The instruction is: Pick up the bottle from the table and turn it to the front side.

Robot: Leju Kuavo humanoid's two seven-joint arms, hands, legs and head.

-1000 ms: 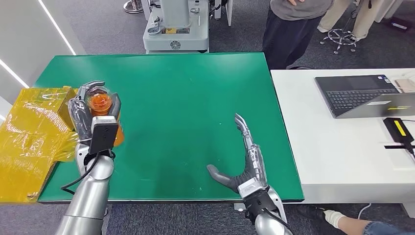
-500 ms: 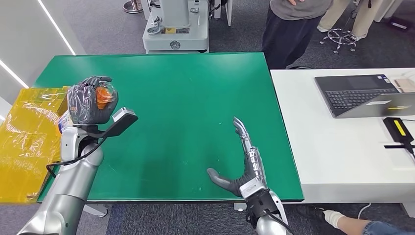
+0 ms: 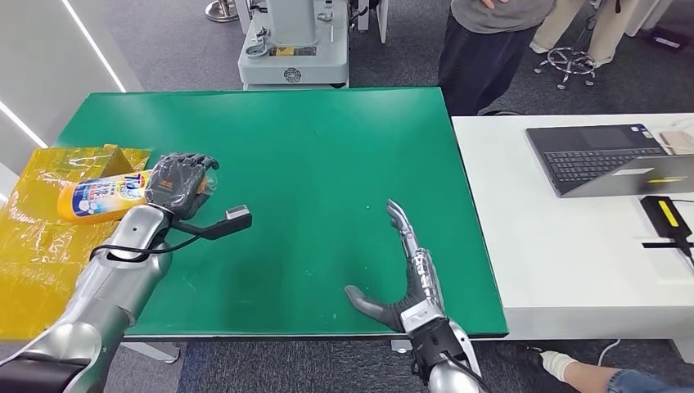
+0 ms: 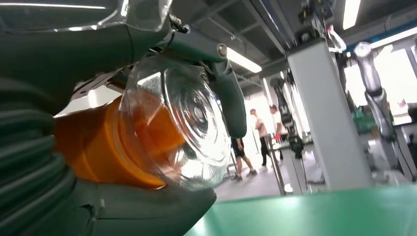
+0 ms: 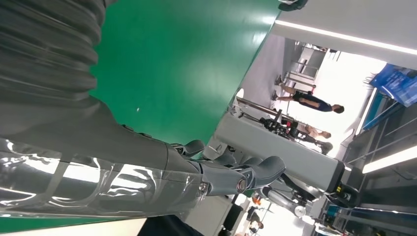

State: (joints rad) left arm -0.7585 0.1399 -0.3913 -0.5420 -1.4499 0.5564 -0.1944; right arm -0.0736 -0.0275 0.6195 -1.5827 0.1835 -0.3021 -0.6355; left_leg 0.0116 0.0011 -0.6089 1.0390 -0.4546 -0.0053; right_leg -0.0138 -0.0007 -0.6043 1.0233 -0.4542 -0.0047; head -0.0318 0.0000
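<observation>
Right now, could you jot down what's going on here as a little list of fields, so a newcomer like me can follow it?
left hand: grips the bottle, lifted off the table
bottle: orange, lying sideways in the hand, label showing, body out over the yellow bag
right hand: holds nothing, fingers straight and apart, over the green table
yellow bag: at the table's left edge
laptop: open on the white table
person: stands behind the green table

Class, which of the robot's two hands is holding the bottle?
The left hand: it grips the orange bottle lying sideways. The right hand is open above the green table.
</observation>
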